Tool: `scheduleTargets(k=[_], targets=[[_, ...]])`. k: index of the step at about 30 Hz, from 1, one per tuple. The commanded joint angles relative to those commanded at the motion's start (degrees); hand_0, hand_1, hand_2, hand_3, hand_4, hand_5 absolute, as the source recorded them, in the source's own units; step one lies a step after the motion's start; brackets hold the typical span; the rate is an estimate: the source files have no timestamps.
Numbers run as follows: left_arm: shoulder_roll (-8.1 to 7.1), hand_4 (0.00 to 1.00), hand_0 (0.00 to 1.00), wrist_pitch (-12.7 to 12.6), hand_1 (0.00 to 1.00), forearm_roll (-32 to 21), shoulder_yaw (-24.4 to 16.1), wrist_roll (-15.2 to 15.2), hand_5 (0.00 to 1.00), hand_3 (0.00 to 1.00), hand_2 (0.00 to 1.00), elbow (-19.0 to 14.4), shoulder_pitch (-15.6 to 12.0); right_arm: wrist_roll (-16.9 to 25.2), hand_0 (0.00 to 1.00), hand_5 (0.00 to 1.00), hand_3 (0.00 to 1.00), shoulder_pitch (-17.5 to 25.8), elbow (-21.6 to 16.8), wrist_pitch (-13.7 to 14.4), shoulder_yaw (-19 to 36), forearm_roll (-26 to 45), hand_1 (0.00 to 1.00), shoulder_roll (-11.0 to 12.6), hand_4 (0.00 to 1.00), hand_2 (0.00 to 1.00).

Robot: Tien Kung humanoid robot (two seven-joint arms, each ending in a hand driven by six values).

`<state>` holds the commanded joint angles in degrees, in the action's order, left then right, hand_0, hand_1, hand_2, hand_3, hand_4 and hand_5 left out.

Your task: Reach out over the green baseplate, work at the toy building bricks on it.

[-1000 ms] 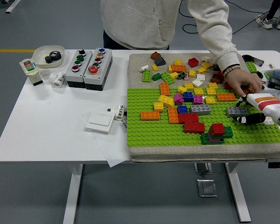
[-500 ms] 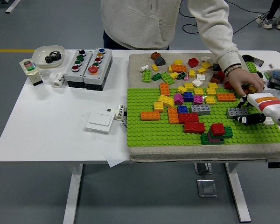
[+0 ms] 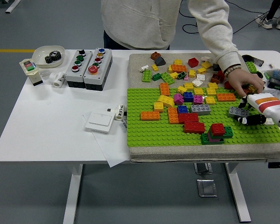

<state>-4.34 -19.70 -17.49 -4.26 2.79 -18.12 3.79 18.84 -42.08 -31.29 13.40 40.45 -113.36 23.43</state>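
Head view, right hand: our right hand (image 3: 250,112) comes in from the right edge, low over the green baseplate (image 3: 144,133), black fingers (image 3: 253,120) curled narrow beside a grey brick (image 3: 236,111); we cannot tell if they grip it
Head view, bricks: most sit pressed on the baseplate, with loose ones on the beige mat (image 3: 140,60) behind, likely kept as spare stock
Head view, person: a hand (image 3: 245,81) reaches down among the far-right bricks, just above ours
Head view, left hand: not visible
Head view, elsewhere: button boxes (image 3: 88,67) stand side by side on the white table (image 3: 46,121)
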Motion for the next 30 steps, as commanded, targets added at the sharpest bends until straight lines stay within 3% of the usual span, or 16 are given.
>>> scheduleTargets(k=[11, 16, 25, 30], targets=[[0.05, 0.586, 0.604, 0.00, 0.726, 0.18, -0.16, -0.09, 0.621, 0.558, 0.704, 0.16, -0.31, 1.48, 0.416, 0.453, 0.495, 0.74, -3.24, 0.08, 0.59, 0.82, 0.476, 2.17, 0.691, 0.526], [0.03, 0.585, 0.604, 0.03, 0.727, 0.14, -0.17, -0.03, 0.618, 0.558, 0.705, 0.23, -0.54, 2.40, 0.415, 0.454, 0.493, 1.77, -8.93, -0.38, 1.48, 1.47, 0.477, 5.16, 0.692, 0.526], [-0.06, 0.585, 0.602, 0.05, 0.725, 0.37, -0.29, -0.09, 0.619, 0.559, 0.706, 0.34, -0.90, 6.54, 0.413, 0.418, 0.494, 4.34, -22.83, -2.19, 2.98, 2.87, 0.470, 13.01, 0.667, 0.523], [-0.08, 0.586, 0.605, 0.05, 0.725, 0.66, -0.44, -0.20, 0.622, 0.558, 0.705, 0.35, -1.00, 8.03, 0.412, 0.411, 0.495, 5.85, -28.77, -3.22, 3.43, 1.82, 0.472, 15.79, 0.668, 0.522]])
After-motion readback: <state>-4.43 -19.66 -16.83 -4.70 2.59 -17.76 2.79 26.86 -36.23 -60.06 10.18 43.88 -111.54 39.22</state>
